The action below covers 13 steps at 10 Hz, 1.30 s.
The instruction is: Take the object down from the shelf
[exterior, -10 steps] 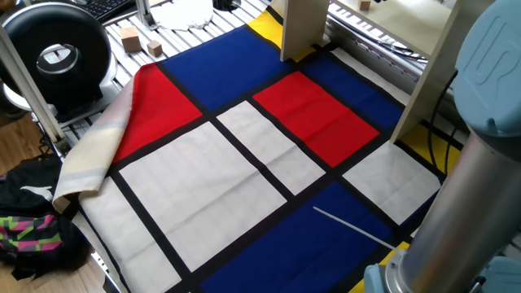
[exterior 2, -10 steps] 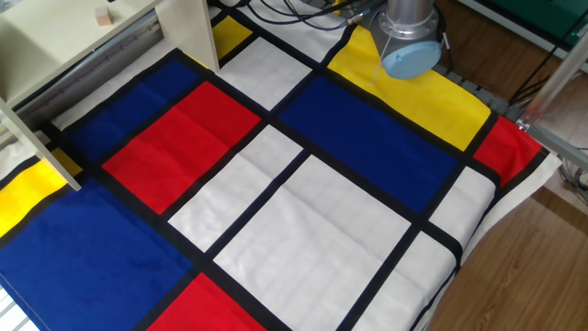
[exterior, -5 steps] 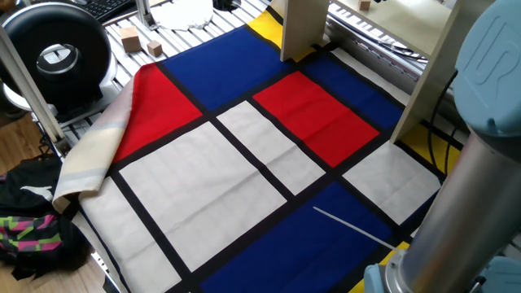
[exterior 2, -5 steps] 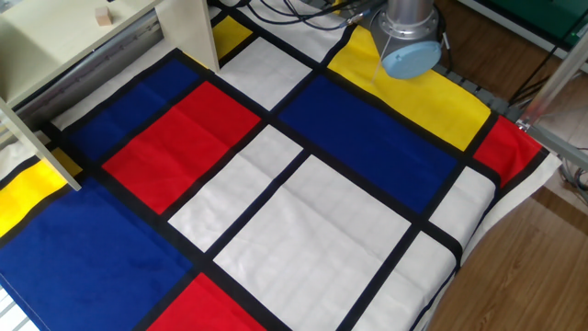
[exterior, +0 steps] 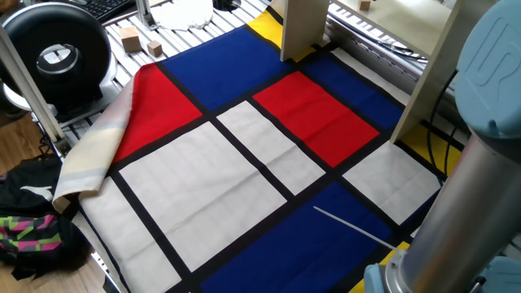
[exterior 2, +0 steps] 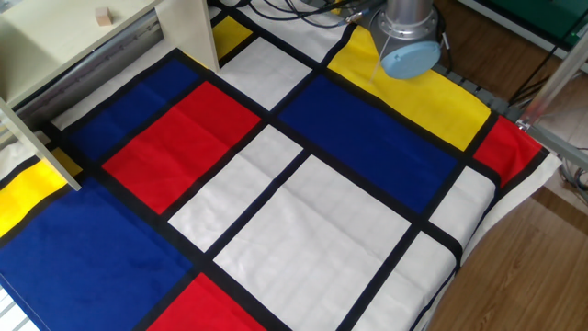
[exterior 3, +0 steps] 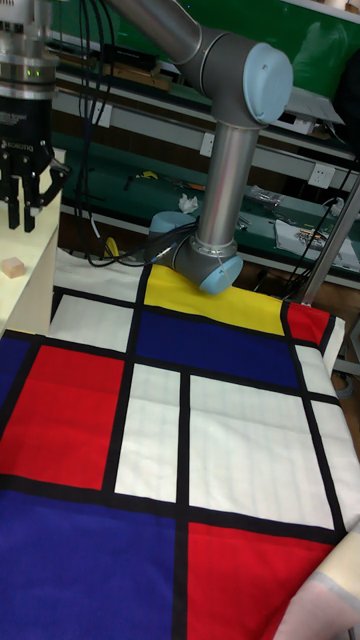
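The little block sits on top of the shelf, and nothing holds it yet. In the tall fixed view the gripper hangs in the air right above the block, at about 12 o'clock from it, and does not touch it. Its fingers point down and are spread apart with nothing between them, likely so they can slide down on both sides of the block. The arm reaches over from its base at the far side of the cloth, so the way down stays free. The checked cloth lies mostly flat, a soft place to set the block. Two more blocks lie far off at 10 o'clock and are not part of the job.
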Each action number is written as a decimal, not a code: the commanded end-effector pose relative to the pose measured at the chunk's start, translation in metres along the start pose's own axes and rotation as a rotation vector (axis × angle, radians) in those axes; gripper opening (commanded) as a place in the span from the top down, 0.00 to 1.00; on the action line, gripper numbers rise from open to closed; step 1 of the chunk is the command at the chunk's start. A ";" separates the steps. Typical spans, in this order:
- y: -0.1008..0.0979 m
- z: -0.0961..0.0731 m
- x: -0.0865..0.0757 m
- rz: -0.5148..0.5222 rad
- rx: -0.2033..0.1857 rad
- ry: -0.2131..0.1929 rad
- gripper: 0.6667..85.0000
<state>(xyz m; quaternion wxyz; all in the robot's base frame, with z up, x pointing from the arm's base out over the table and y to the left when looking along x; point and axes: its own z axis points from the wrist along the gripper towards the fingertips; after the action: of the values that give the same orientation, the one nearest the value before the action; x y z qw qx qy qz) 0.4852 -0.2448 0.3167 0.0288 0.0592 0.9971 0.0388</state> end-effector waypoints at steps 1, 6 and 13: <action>-0.011 -0.007 -0.003 -0.030 0.037 -0.022 0.73; 0.007 0.013 -0.023 -0.024 0.010 -0.036 0.74; 0.001 0.010 -0.012 0.086 0.023 -0.006 0.96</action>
<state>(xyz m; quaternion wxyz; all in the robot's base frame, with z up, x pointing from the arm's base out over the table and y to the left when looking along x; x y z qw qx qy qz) 0.4998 -0.2450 0.3064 0.0328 0.0857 0.9954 0.0280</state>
